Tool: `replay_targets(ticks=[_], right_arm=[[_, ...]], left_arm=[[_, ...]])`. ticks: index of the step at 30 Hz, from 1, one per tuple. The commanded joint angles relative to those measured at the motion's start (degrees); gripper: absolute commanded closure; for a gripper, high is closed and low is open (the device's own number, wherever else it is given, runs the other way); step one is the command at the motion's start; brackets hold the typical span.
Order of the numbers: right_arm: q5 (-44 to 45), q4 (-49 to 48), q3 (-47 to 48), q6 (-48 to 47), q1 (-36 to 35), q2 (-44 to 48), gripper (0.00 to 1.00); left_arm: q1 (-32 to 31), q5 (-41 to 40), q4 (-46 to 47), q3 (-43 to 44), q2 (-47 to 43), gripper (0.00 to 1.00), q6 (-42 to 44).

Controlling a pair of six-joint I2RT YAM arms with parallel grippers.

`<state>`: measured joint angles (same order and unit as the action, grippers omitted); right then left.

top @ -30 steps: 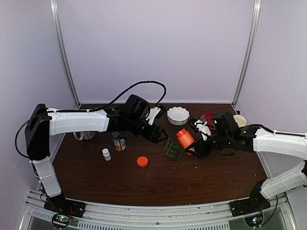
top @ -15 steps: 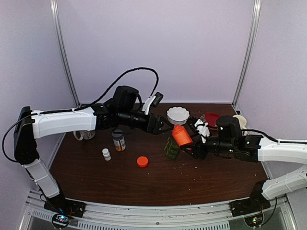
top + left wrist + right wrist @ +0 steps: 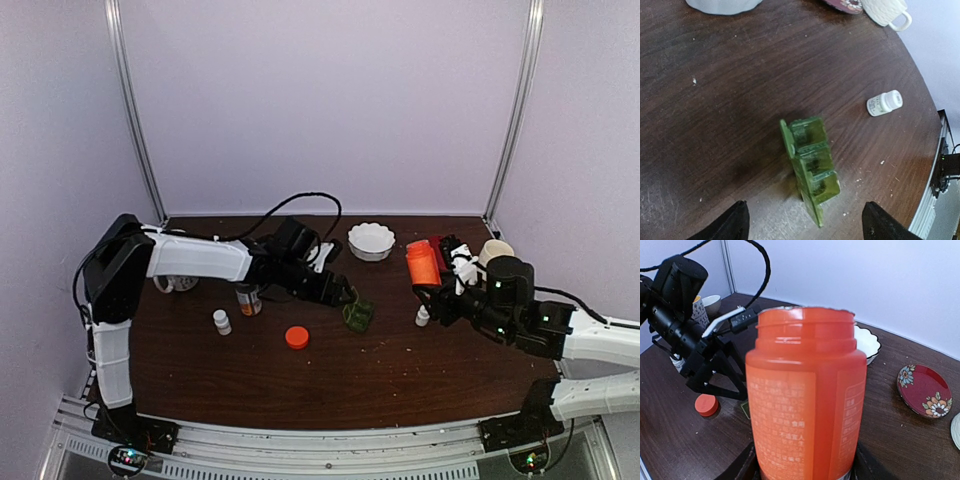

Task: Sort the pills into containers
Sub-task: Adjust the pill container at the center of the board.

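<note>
The containers are the cells of a small dark-green pill box (image 3: 811,167) with its lids open, resting on the brown table (image 3: 330,385). My left gripper (image 3: 805,227) is open just short of the pill box (image 3: 358,315), its fingertips (image 3: 735,225) wide on either side and not touching it. The pills show only as tiny whitish specks (image 3: 882,162) on the wood beside the box; I cannot tell what is inside the cells. My right gripper (image 3: 802,471) is shut on an open orange bottle (image 3: 807,395), held upright to the right of the box (image 3: 422,263).
A small white bottle (image 3: 884,103) lies right of the box. Another white bottle (image 3: 221,321), a grey-capped labelled bottle (image 3: 248,298) and an orange cap (image 3: 296,337) sit to the left. At the back are a white bowl (image 3: 371,240), a red plate (image 3: 924,390) and a cup (image 3: 495,250).
The right arm drew the orange bottle away from the box to the right and stood it upright. The left gripper opened wider and came down to the box.
</note>
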<state>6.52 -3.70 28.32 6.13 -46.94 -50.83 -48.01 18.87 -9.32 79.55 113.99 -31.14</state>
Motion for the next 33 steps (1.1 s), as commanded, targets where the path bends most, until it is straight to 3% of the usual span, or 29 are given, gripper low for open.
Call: replay_targets(ticks=[1, 7, 12, 16, 21, 27, 33], right_arm=[[3.4, -1.1, -0.3, 2.7, 0.3, 1.4, 1.00], [2.2, -2.7, -1.6, 4.0, 0.4, 1.8, 1.00], [1.9, -3.3, -1.9, 3.9, 0.3, 0.9, 1.00], [1.5, -3.0, -1.6, 3.8, 0.3, 0.2, 1.00], [1.3, -3.5, -1.6, 3.8, 0.3, -0.2, 1.00], [0.4, -3.4, -1.3, 3.8, 0.4, -0.9, 1.00], [-2.9, -2.9, -0.8, 3.5, 0.4, -1.7, 1.00]], left_arm=[[0.0, -0.5, -0.7, 5.7, 5.0, 0.19, 1.1], [0.0, -2.1, -4.5, 11.5, 10.8, 0.26, 2.1], [0.0, 1.2, -4.4, 13.1, 12.5, 0.46, 2.5], [0.0, 2.6, -4.6, 13.5, 12.4, 0.72, 2.9], [-0.1, 4.6, -6.3, 14.5, 12.5, 0.87, 3.6], [-0.2, 7.0, -9.5, 16.5, 12.5, 0.93, 8.2], [-0.1, 10.7, -15.9, 21.1, 13.9, 0.92, 16.9]])
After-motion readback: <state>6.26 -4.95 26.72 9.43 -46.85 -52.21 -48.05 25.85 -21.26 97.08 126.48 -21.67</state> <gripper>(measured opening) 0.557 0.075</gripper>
